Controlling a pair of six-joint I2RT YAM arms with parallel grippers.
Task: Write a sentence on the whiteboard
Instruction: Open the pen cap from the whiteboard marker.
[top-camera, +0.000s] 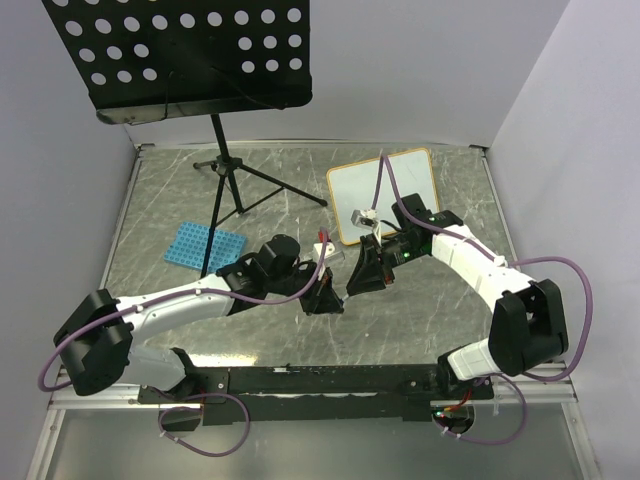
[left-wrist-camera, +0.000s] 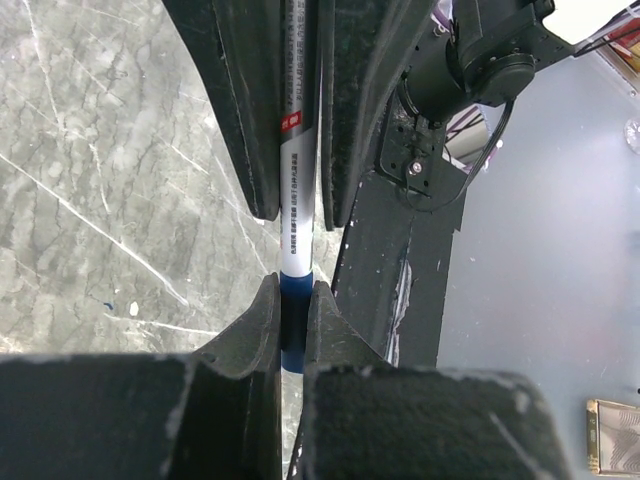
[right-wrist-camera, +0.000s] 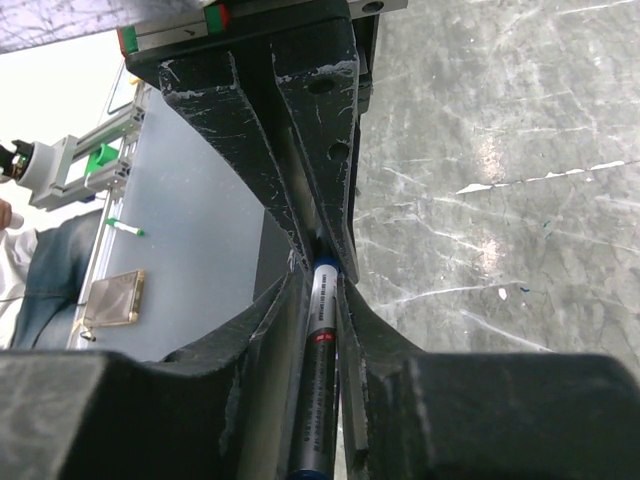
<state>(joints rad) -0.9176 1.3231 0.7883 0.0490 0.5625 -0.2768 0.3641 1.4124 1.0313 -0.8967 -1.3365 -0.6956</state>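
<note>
At the far left, a black music stand (top-camera: 180, 55) with round holes stands at the back of the grey marble surface (top-camera: 160, 200). A little to the left of its base and nearer lies a small blue rack (top-camera: 205, 245), flat on the surface.

Next comes the left arm, which reaches toward the middle. The left gripper (left-wrist-camera: 293, 290) is closed tight on the blue end of a marker (left-wrist-camera: 297, 200). The marker has a white body with small print and a red mark.

The right gripper (right-wrist-camera: 322, 285) meets the left one tip to tip in the middle of the surface. It is closing on the body of the same marker, so both grippers are at one pen at once.

Behind the right gripper, toward the back right, the whiteboard (top-camera: 415, 180) lies on the surface, a bit turned. A purple cable (top-camera: 388, 180) crosses in front of it. The board looks blank in the top view.
</note>
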